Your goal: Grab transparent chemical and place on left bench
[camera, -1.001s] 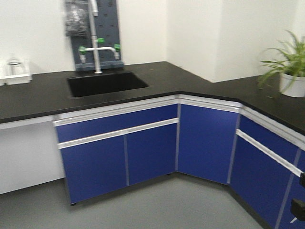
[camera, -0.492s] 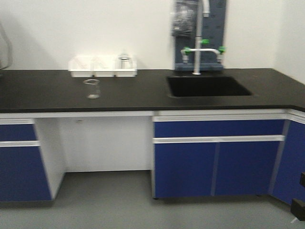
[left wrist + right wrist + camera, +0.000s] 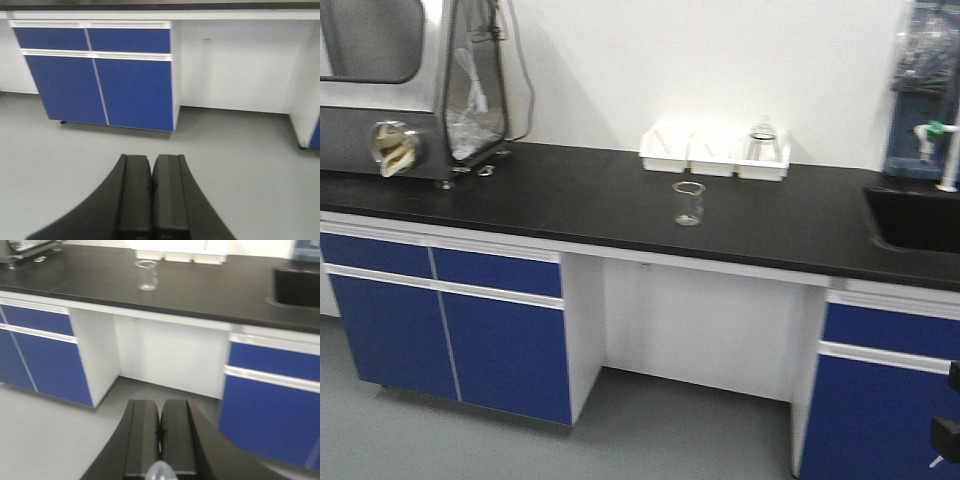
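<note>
The transparent chemical [image 3: 688, 203], a small clear glass beaker, stands alone on the black bench top [image 3: 570, 200] in front of a white tray. The right wrist view also shows the beaker [image 3: 146, 275], far ahead and above. My left gripper [image 3: 151, 159] is shut with nothing in it and hangs low over the grey floor, facing blue cabinet doors. My right gripper [image 3: 160, 402] is shut too, low over the floor before the knee gap under the bench. A pale translucent blob [image 3: 161, 471] shows at the base of its fingers. Both grippers are far from the beaker.
A white tray [image 3: 715, 152] against the wall holds another clear vessel [image 3: 765, 143]. A steel glove box [image 3: 415, 85] stands on the bench at far left. A black sink [image 3: 915, 220] and a tap [image 3: 948, 150] are at right. Blue cabinets [image 3: 450, 320] flank an open knee gap [image 3: 700, 330].
The front view has swung left along the bench. The sink slid from the middle to the right edge, the beaker and tray moved right, and the glove box came into view.
</note>
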Available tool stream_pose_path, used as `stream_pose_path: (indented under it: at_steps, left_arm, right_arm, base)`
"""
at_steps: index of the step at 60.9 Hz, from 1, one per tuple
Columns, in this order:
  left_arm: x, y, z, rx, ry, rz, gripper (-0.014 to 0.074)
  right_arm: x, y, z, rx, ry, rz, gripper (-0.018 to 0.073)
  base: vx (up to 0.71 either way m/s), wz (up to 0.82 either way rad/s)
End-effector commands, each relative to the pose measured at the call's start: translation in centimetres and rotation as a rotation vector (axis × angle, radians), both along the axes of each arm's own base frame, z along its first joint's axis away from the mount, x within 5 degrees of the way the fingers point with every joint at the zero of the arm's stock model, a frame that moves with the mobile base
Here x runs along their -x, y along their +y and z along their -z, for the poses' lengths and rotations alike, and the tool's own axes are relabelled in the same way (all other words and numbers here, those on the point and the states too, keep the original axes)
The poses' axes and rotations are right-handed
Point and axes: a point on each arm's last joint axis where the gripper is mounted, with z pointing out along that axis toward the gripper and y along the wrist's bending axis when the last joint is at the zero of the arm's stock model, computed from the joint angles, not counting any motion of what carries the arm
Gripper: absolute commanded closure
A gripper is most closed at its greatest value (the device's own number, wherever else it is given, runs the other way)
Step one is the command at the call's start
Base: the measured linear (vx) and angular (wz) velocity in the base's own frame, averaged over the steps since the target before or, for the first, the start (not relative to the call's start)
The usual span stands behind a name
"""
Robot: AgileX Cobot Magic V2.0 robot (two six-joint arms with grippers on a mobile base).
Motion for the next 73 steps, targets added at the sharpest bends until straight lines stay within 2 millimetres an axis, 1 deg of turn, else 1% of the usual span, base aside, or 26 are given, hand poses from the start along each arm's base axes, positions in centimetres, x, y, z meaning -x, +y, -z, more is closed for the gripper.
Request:
stream_pose_path:
  at_steps: [1,20,41,55,73]
  left_arm:
    - [0.15,0.02,-0.27,0.014,-0.081,0.001,0.06]
    - [0.15,0.02,-0.27,0.014,-0.081,0.001,0.06]
    - [0.15,0.02,-0.27,0.014,-0.081,0.001,0.06]
    - [0.15,0.02,-0.27,0.014,-0.081,0.001,0.06]
    - [0.15,0.02,-0.27,0.014,-0.081,0.001,0.06]
  right_arm:
    - [-0.02,0.12,-2.01,-0.01,-0.12,-0.015,0.0564]
    - [-0.02,0.12,-2.01,-0.01,-0.12,-0.015,0.0564]
    - [-0.02,0.12,-2.01,-0.01,-0.12,-0.015,0.0564]
    - [-0.02,0.12,-2.01,-0.01,-0.12,-0.015,0.0564]
    - [-0.09,0.13,-1.94,-0.01,-0.115,-0.015,0.0564]
  base:
    - [0.37,0.41]
    - [0.4,0.28]
    - [0.49,0.13]
    - [0.54,-0.06]
    - [0.52,-0.28]
